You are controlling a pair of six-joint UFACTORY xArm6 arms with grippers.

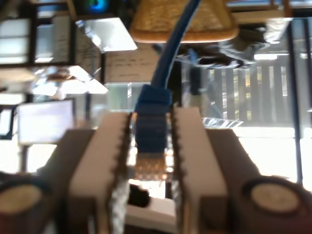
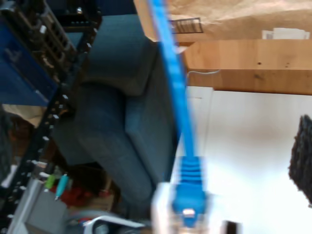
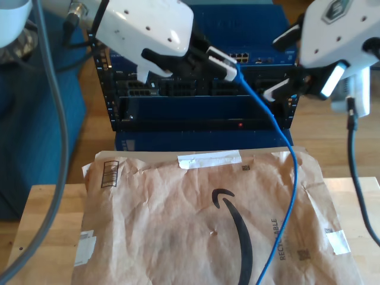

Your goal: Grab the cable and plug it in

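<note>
My first gripper [image 1: 151,129] pinching the cable [image 1: 168,58] by its plug, my second gripper [image 3: 279,62] spread wide

cable [image 3: 279,178]: smooth bright-blue plastic sheath, ribbed boot at the plug
my first gripper [image 1: 151,161]: matt white ridged pads
paper [image 3: 196,225]: brown, creased, matt
tabletop [image 3: 47,237]: light wood
arm shells [image 3: 148,24]: glossy white plastic

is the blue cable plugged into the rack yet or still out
Still out. The plug sits clamped between my first gripper's pads, and in the exterior view it hangs short of the rack's ports.
</note>
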